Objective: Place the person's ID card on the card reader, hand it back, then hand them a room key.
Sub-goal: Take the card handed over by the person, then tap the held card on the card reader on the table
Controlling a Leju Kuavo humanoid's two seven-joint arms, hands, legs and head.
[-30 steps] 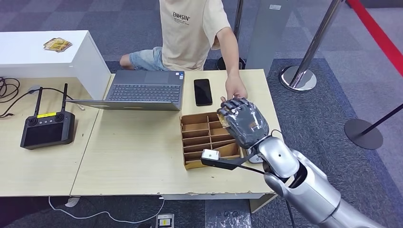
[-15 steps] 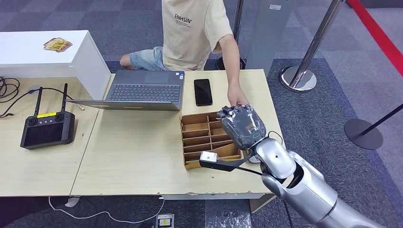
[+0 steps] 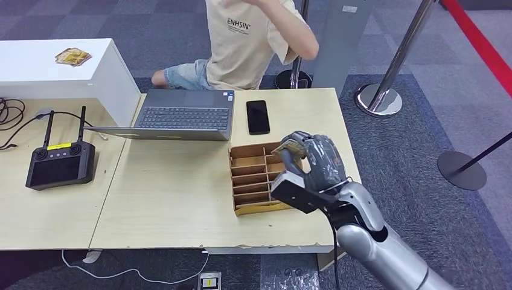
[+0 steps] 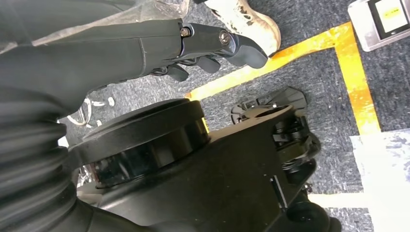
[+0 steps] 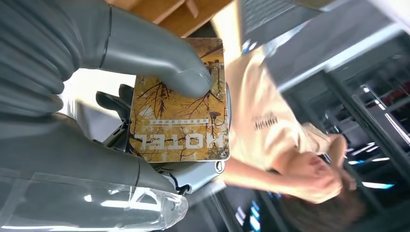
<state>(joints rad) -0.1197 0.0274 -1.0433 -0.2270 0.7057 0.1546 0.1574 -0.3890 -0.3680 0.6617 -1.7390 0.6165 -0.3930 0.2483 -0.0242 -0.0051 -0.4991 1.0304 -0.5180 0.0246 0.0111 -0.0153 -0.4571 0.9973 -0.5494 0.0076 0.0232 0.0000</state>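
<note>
Final step under way: right hand clamped on the hotel room key, raised above the wooden tray, handover from the person done; left hand hanging, grasp impossible to tell.

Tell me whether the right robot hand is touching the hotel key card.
Touching. In the right wrist view, the right robot hand presses its thumb onto the face of the hotel key card, with darker fingers behind it.

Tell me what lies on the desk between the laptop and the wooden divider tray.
In the head view, bare tabletop separates the laptop from the wooden tray. The black phone lies beside the laptop, just behind the tray, not between them.
</note>
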